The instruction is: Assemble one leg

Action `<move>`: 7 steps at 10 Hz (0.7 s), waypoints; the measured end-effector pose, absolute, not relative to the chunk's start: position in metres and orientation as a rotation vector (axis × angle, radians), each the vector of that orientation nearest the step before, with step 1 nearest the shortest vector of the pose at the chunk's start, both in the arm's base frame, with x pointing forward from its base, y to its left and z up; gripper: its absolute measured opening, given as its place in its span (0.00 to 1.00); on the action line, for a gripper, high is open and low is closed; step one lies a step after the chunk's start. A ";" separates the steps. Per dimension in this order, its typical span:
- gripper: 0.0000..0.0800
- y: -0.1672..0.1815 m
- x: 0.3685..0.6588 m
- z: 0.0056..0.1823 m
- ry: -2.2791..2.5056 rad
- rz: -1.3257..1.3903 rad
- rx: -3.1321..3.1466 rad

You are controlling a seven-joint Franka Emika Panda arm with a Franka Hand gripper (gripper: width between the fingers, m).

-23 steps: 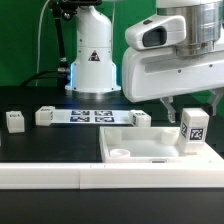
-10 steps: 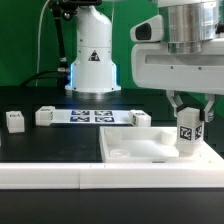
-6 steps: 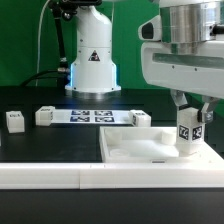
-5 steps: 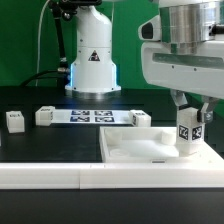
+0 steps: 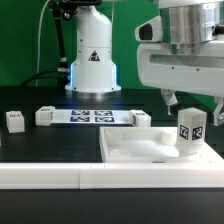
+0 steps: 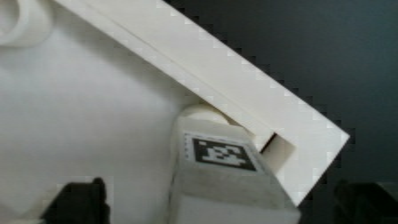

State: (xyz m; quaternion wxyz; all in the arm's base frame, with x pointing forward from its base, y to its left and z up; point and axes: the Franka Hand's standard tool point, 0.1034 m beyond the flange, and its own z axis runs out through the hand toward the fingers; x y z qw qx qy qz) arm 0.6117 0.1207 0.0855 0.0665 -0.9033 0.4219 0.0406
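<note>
Resting on the black bench (image 5: 40, 145), the flat white panel (image 5: 140, 150) lies toward the exterior view's right. The gripper (image 5: 191, 103) hangs above the panel's near right corner, jaws spread wide and holding nothing. The marker board (image 5: 95, 115) lies behind the panel, toward that view's left. The leg (image 5: 190, 135) stands upright at that corner, its tag facing the camera, below and between the fingers and touching neither.
</note>
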 end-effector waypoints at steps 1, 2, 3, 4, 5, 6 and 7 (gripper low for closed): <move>0.81 0.121 0.612 0.085 1.091 0.109 -2.797; 0.81 0.121 0.611 0.085 0.913 0.096 -2.856; 0.81 0.121 0.612 0.085 0.765 0.085 -2.896; 0.81 0.121 0.612 0.085 0.583 0.071 -2.936; 0.81 0.121 0.612 0.085 0.421 0.057 -2.964; 0.81 0.120 0.613 0.086 0.270 0.027 -2.989; 0.81 0.120 0.617 0.087 0.192 -0.047 -2.997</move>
